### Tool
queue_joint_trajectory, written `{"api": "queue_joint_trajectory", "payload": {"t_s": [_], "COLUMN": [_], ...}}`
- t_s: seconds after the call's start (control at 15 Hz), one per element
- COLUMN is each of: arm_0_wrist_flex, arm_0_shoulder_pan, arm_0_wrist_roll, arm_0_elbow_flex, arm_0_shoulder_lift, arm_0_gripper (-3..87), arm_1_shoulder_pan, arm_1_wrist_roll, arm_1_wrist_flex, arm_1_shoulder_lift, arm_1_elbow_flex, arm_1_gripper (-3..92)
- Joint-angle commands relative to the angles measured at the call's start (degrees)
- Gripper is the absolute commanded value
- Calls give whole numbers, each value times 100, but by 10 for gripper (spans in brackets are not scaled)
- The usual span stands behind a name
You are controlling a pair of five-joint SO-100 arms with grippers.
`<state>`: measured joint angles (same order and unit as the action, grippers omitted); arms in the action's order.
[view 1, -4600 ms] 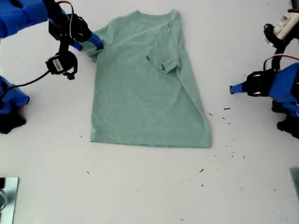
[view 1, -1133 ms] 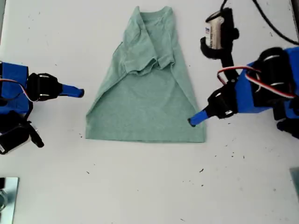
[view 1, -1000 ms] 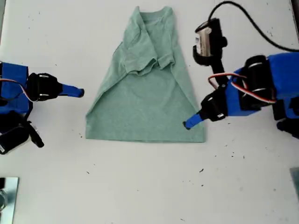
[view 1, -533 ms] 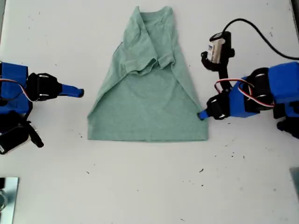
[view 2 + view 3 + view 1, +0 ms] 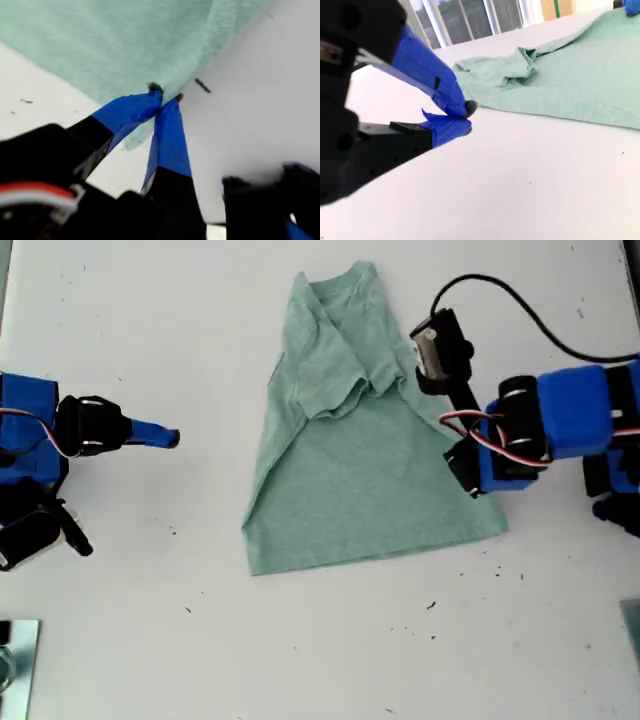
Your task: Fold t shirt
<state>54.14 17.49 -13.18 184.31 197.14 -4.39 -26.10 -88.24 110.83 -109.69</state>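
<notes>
The sage-green t shirt (image 5: 370, 470) lies flat on the white table with both sleeves folded in over the chest, collar away from the camera and hem skewed. At the shirt's edge on the exterior view's right, my first gripper (image 5: 462, 468) presses down; the first wrist view shows the gripper (image 5: 165, 95) shut on a pinch of the t shirt's (image 5: 125, 40) edge. My second gripper (image 5: 172, 439) rests at the exterior view's left, apart from the cloth. Its jaws (image 5: 466, 114) meet with nothing between them, and the t shirt (image 5: 570, 85) lies beyond them.
A metal object (image 5: 15, 665) sits at the exterior view's lower left corner. Small dark specks (image 5: 432, 606) dot the table near the hem. A black cable (image 5: 520, 310) loops above the first arm.
My first gripper has closed on the shirt's edge and dragged it toward the exterior view's right; the shirt has shifted and turned, hem now slanted. The second arm has not moved.
</notes>
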Motion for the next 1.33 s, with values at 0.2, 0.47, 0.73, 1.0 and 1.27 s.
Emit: {"api": "queue_joint_trajectory", "payload": {"t_s": [0.2, 0.47, 0.73, 1.0, 1.27], "arm_0_wrist_flex": [62, 62, 62, 62, 70], "arm_0_shoulder_pan": [-70, -26, -35, -26, -18], "arm_0_wrist_roll": [-35, -53, -53, -70, -70], "arm_0_elbow_flex": [114, 114, 114, 123, 123], "arm_0_shoulder_lift": [132, 132, 149, 158, 167], "arm_0_gripper": [-2, -2, -2, -2, -2], "arm_1_shoulder_pan": [185, 422, 668, 721, -79], "arm_1_wrist_roll": [439, 949, 1063, 624, 352], "arm_1_wrist_flex": [-817, 1942, 2839, -281, 677], "arm_1_shoulder_lift": [-1327, -2470, -3041, -1433, 2162], "arm_1_elbow_flex": [2997, 2777, 2259, 4667, -308], "arm_1_gripper": [-6, 52, 340, 334, 289]}}
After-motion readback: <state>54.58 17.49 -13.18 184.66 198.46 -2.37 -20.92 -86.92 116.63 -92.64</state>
